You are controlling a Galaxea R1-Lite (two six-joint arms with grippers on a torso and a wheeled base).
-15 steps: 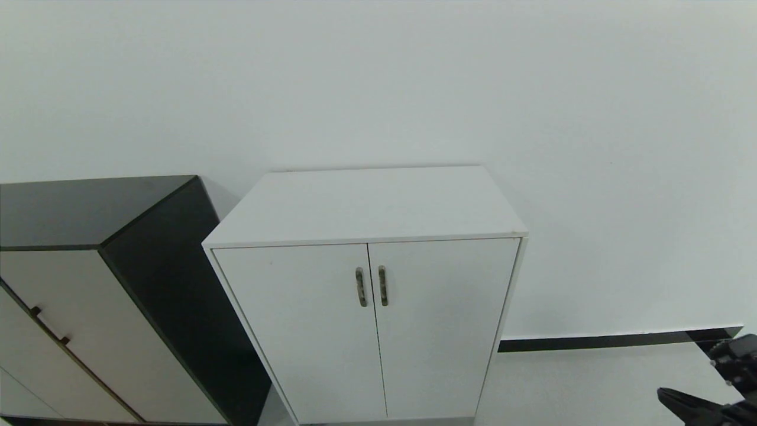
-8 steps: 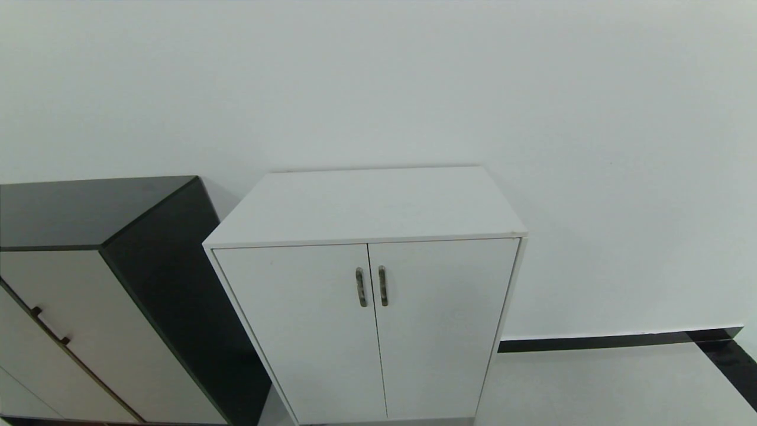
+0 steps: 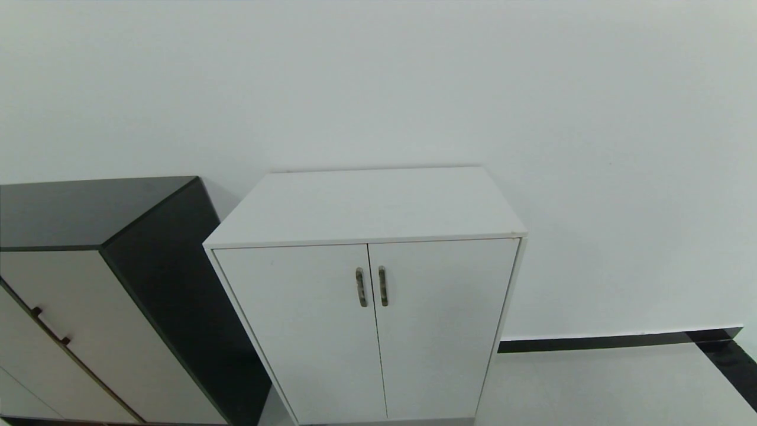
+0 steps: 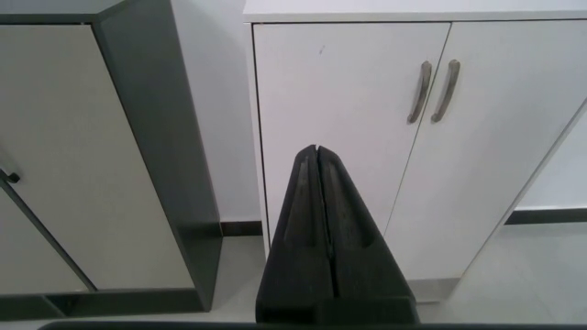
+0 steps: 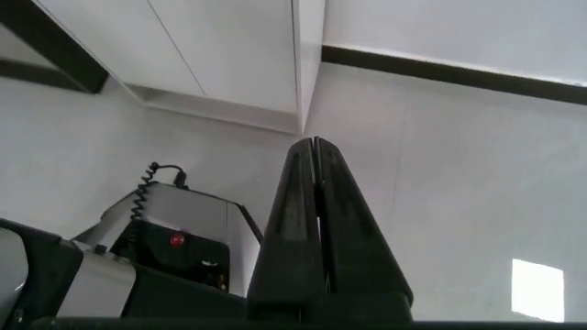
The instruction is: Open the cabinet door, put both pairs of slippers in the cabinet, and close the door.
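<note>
A white two-door cabinet [image 3: 366,307] stands against the wall with both doors closed and two metal handles [image 3: 371,286] at the centre seam. In the left wrist view the same cabinet [image 4: 367,119] is ahead, and my left gripper [image 4: 317,151] is shut with nothing in it, held in front of the left door, below the handles [image 4: 433,90]. My right gripper [image 5: 316,145] is shut and empty, low over the pale floor near the cabinet's bottom right corner [image 5: 307,87].
A dark-sided cabinet with cream doors [image 3: 89,296] stands close on the left of the white one, also in the left wrist view [image 4: 101,156]. A black skirting strip [image 3: 615,341] runs along the wall on the right. Pale open floor [image 3: 591,384] lies to the right.
The right gripper, visible at the head view's lower right corner one second ago, has dropped out of that view. The cabinet stays the same.
</note>
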